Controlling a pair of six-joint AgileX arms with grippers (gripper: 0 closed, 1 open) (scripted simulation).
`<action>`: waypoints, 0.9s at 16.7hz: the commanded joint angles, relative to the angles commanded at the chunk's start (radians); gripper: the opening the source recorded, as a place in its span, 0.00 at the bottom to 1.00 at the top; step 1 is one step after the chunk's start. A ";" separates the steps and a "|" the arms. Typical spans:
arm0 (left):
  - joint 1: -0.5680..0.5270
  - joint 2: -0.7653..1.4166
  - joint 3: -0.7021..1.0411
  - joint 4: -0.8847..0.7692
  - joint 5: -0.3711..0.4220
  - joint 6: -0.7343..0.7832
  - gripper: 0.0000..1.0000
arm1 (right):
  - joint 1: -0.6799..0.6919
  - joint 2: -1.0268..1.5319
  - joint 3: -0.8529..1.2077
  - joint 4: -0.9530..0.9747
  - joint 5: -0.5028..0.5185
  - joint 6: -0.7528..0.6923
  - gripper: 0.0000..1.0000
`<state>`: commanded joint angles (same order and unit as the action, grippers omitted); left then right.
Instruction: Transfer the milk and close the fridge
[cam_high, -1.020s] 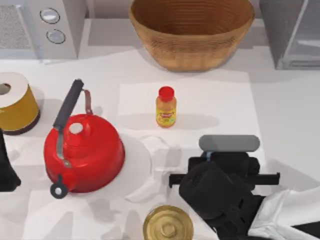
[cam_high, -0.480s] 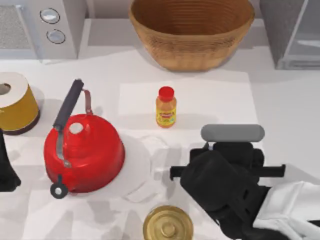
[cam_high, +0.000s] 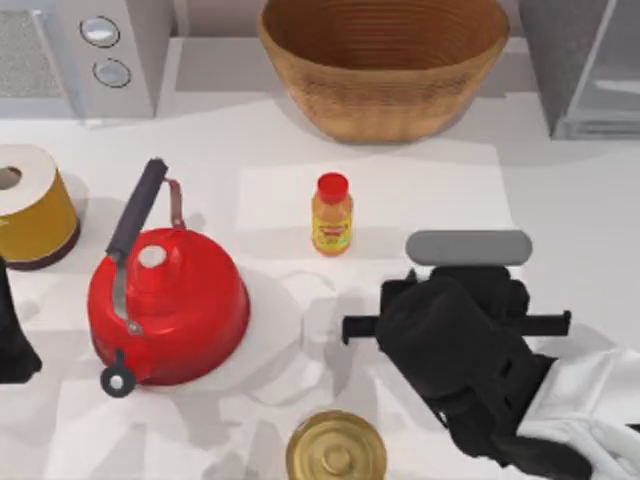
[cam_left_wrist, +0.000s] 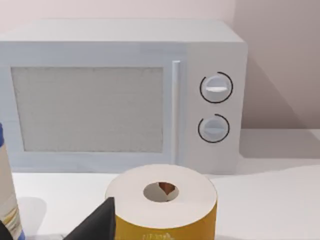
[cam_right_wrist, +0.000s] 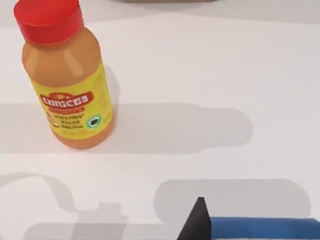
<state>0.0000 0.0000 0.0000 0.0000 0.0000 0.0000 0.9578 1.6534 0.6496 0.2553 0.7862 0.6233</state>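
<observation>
The right tool (cam_high: 452, 322) hangs over the white worktop (cam_high: 560, 220), with a blue strip of the small blue-topped milk carton (cam_right_wrist: 260, 227) just beside its dark fingertip; whether it is closed on the carton cannot be told. On the way to the grey speckled fridge (cam_high: 555, 70) at one o'clock, a loose hold could drop the milk, and a swing toward eleven o'clock could topple the orange red-capped bottle (cam_high: 332, 214). The left tool (cam_high: 12, 335) is parked at the worktop's left edge.

Bright, even light throughout; soft grey shadows fall toward three o'clock from the orange bottle (cam_high: 332, 214) across the white counter (cam_high: 570, 200).
</observation>
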 joint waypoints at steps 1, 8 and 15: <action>0.000 0.000 0.000 0.000 0.000 0.000 1.00 | -0.033 -0.004 -0.010 0.037 -0.035 -0.030 0.00; 0.000 0.000 0.000 0.000 0.000 0.000 1.00 | -0.483 -0.022 -0.126 0.443 -0.373 -0.291 0.00; 0.000 0.000 0.000 0.000 0.000 0.000 1.00 | -0.900 -0.127 -0.235 0.813 -0.701 -0.563 0.00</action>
<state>0.0000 0.0000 0.0000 0.0000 0.0000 0.0000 0.0576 1.5264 0.4149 1.0682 0.0850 0.0601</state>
